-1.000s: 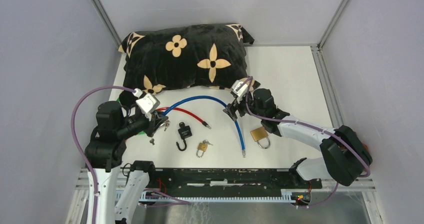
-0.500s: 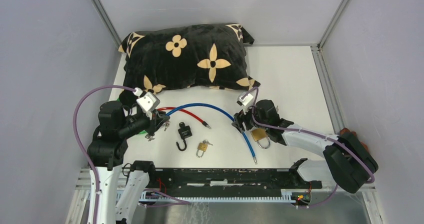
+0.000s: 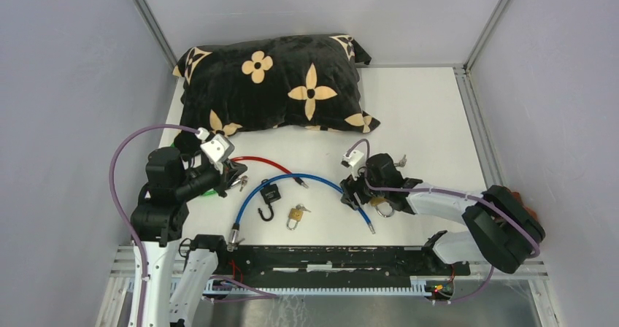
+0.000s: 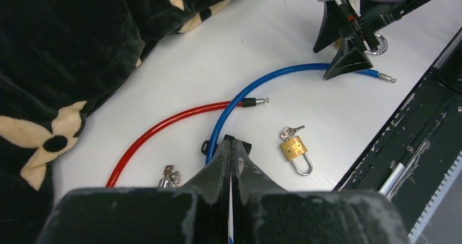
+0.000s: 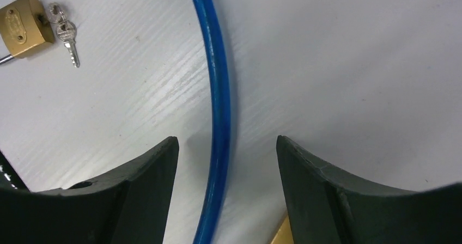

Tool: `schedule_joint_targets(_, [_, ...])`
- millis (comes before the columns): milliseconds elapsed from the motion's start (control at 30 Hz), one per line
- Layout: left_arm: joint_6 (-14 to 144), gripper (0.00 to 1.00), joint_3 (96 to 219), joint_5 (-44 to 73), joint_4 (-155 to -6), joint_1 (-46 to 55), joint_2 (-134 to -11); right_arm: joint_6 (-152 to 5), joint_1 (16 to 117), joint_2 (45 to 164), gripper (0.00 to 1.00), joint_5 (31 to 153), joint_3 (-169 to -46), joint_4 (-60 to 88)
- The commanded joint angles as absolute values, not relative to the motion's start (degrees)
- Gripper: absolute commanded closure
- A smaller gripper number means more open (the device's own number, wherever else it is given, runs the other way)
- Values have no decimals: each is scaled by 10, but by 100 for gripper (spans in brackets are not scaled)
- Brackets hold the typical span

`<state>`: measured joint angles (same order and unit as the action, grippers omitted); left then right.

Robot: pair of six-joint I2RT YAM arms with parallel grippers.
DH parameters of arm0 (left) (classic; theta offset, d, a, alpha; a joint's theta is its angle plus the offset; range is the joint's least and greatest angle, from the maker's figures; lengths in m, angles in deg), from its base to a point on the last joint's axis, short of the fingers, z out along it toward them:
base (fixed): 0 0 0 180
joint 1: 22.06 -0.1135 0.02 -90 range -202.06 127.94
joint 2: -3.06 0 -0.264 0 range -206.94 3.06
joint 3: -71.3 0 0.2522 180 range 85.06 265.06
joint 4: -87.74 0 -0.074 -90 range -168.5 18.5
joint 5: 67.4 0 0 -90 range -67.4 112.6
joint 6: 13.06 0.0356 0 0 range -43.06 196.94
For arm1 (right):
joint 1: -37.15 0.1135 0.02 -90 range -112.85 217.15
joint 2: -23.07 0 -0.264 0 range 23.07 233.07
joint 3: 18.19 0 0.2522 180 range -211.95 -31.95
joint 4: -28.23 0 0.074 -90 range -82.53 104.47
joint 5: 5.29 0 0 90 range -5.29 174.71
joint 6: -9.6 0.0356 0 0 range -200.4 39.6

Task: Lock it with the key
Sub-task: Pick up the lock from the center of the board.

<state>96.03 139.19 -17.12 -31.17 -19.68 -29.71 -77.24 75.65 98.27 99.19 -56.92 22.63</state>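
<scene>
A small brass padlock (image 3: 295, 215) with its key (image 4: 292, 130) in it lies near the front, seen too in the left wrist view as the brass padlock (image 4: 295, 148). A black padlock (image 3: 269, 193) with an open shackle sits left of it. A blue cable (image 3: 292, 179) arcs across the black padlock and behind the small brass one. My left gripper (image 3: 236, 174) is shut with nothing visibly held, next to a key bunch (image 4: 170, 173). My right gripper (image 3: 355, 195) stands open, straddling the blue cable (image 5: 220, 108) without touching it. A larger brass padlock (image 3: 380, 206) is half hidden under it.
A black flowered pillow (image 3: 270, 82) fills the back of the table. A red cable (image 3: 255, 160) curves from the left gripper toward the middle. The black rail (image 3: 328, 258) runs along the near edge, with the blue cable's left end just above it.
The right gripper has come down and nearer. The cable's left end swung down to the rail. The left jaws have closed fully.
</scene>
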Motion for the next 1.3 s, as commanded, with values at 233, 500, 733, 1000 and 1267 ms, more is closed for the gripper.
schedule_joint_targets(233, [948, 82, 1398, -70, -314, -197, -408, -868, 806, 1096, 25, 939, -747, 168])
schedule_joint_targets(500, [969, 25, 1399, -110, -325, -198, -429, -943, 840, 1254, 24, 980, -907, 71])
schedule_joint_targets(733, [986, 21, 1397, -128, -318, -197, -428, -1009, 843, 1337, 75, 951, -974, 21])
schedule_joint_targets(1000, [1076, 23, 1359, -188, -336, -193, -485, -1067, 844, 1199, 100, 949, -893, 154])
schedule_joint_targets(1267, [1139, 16, 1309, -242, -476, -132, -612, -1091, 854, 1008, 100, 950, -712, 354])
